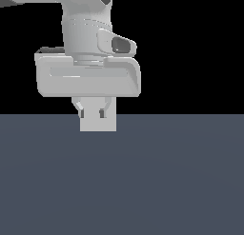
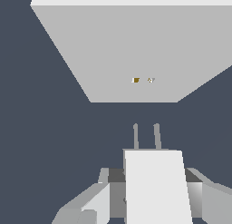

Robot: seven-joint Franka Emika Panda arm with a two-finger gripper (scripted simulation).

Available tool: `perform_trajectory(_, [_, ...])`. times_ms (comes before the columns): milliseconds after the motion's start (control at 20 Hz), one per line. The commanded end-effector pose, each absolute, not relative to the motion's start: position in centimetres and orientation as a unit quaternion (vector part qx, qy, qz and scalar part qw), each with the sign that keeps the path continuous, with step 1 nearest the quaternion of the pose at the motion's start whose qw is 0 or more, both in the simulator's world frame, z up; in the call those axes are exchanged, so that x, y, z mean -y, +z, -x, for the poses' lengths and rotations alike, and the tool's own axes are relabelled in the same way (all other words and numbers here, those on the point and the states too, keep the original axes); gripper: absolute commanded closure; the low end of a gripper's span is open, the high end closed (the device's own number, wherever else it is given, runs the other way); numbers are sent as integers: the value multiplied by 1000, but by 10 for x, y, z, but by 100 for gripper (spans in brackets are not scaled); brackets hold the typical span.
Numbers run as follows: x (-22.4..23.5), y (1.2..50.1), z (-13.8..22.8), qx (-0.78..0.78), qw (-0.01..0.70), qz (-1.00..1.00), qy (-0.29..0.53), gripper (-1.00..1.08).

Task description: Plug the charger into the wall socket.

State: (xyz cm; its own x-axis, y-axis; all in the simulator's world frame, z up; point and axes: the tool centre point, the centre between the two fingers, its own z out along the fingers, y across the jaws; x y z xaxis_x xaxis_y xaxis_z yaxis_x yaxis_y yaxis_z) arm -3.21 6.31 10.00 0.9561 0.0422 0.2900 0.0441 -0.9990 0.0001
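Dark grey floor under everything; gripper [image 1: 92, 113] jaws closed on the charger [image 2: 156, 187], whose two prongs [image 2: 146, 136] point straight at the wall socket [image 2: 131, 51] ahead, apart from it, lining up just beside its two holes [image 2: 143, 80].

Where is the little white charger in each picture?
Exterior view: the charger sits in the middle, just under the end effector, which grips it.
Wrist view: it is low and in the middle, its two prongs aimed at the wall socket.
Shared landmark: the end effector's fingers beside the charger.
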Motion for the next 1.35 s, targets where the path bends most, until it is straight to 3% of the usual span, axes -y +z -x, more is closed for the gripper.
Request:
perform_trajectory(0, [-63,100,32,22,3,989,-146,108])
perform_trajectory(900, [-65,100,-14,21,3,989,-146,108])
perform_trajectory(1300, [-65,100,-18,21,3,989,-146,108])
